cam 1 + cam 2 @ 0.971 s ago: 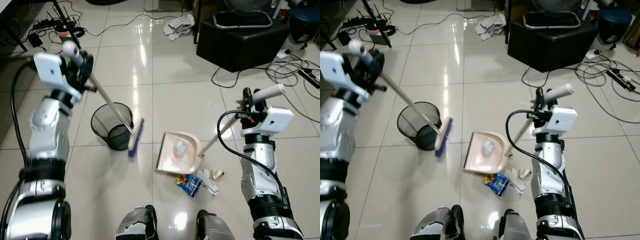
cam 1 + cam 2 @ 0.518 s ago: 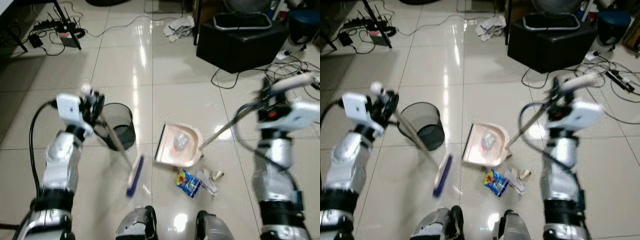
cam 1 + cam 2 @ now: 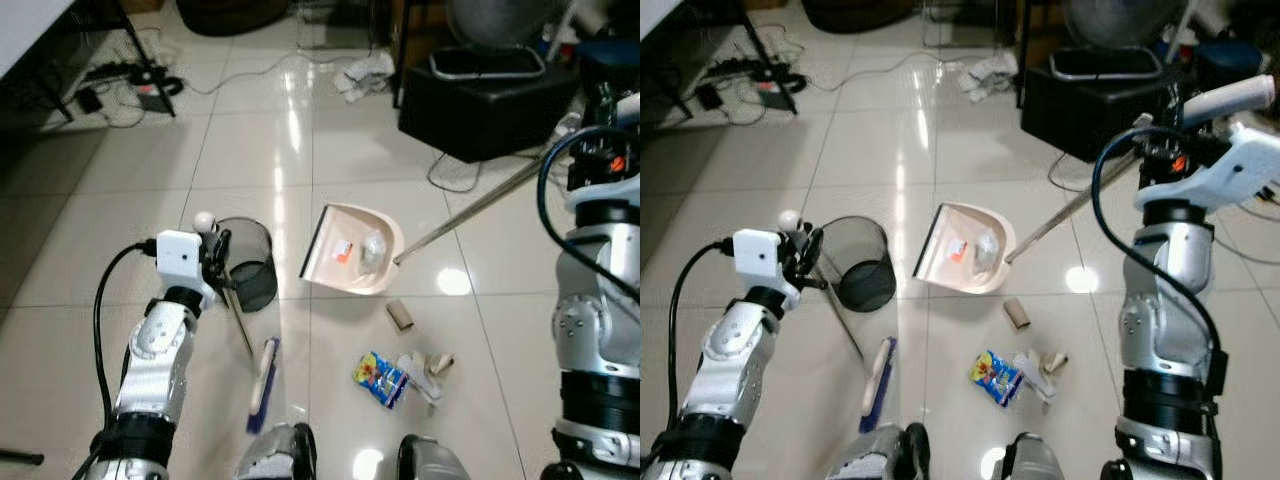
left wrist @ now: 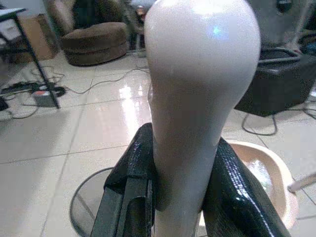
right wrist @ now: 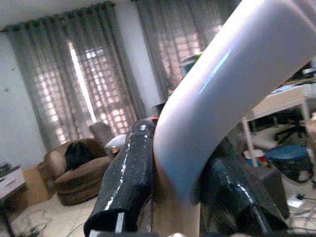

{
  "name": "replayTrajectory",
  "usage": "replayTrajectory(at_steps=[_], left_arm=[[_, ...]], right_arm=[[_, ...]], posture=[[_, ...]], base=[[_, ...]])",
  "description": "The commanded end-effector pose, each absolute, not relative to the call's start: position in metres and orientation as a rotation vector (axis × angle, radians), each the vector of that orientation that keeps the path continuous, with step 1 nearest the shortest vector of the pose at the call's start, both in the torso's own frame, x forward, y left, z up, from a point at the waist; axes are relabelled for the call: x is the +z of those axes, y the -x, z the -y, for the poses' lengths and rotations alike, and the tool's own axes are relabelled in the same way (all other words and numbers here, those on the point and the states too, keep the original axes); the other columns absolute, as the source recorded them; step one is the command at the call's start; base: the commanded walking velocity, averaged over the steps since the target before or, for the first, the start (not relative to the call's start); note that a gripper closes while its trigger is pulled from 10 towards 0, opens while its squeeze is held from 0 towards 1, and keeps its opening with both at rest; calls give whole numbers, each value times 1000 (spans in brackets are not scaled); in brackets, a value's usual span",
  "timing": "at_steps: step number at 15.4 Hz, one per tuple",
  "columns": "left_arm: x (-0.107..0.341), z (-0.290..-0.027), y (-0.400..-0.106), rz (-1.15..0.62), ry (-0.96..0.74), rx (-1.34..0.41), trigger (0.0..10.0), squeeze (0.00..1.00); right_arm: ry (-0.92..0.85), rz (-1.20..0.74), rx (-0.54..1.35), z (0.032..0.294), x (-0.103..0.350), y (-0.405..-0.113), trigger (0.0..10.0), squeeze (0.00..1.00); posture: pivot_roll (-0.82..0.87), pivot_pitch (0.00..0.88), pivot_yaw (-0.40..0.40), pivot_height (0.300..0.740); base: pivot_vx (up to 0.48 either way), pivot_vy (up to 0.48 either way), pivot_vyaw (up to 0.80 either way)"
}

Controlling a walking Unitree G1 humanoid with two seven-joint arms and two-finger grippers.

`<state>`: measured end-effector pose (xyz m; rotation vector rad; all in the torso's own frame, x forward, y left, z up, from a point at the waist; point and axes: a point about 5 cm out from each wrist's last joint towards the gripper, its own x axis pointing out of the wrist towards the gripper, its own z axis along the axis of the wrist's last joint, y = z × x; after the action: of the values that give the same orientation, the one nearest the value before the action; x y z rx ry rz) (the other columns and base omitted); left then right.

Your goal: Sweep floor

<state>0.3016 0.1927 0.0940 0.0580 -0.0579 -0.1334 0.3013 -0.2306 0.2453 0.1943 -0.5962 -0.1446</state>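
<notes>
My left gripper point(image 3: 803, 256) is shut on the white top of the broom handle point(image 4: 197, 98), low at my left side. The thin broom pole slants down to the blue broom head point(image 3: 262, 385), which rests on the tiles by my left foot. My right gripper point(image 3: 1167, 135) is raised at the right, shut on the long dustpan handle point(image 5: 212, 84). The beige dustpan point(image 3: 352, 262) is held above the floor ahead with crumpled litter in it. Between the pan and my feet lie a cardboard roll point(image 3: 400, 315), a blue wrapper point(image 3: 380, 378) and white paper scraps point(image 3: 424, 363).
A black mesh bin point(image 3: 250, 272) stands right beside the left gripper. A black box point(image 3: 485, 95) with cables around it sits at the back right. More crumpled paper point(image 3: 365, 72) lies farther off, and power strips and a stand leg point(image 3: 130, 85) at the back left.
The left arm dropped and the broom head swung back to the floor by my foot. The right arm rose, drawing the dustpan farther away. A cardboard roll now shows on the tiles.
</notes>
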Motion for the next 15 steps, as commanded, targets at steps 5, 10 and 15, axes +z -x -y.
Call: replayTrajectory(at_steps=[5, 10, 15], left_arm=[[88, -183, -289, 46, -75, -119, 10000, 0], [82, -177, -275, 32, -106, -93, 10000, 0], [94, -167, -284, 71, -101, -124, 10000, 0]], right_arm=[[-240, 650, -98, 226, 268, -298, 10000, 0], [-276, 663, -83, 226, 283, -310, 10000, 0], [-313, 707, -122, 236, 296, -319, 10000, 0]], posture=[[-9, 94, 96, 740], [-20, 58, 51, 740], [5, 54, 23, 740]], base=[[0, 0, 800], [0, 0, 800], [0, 0, 160]])
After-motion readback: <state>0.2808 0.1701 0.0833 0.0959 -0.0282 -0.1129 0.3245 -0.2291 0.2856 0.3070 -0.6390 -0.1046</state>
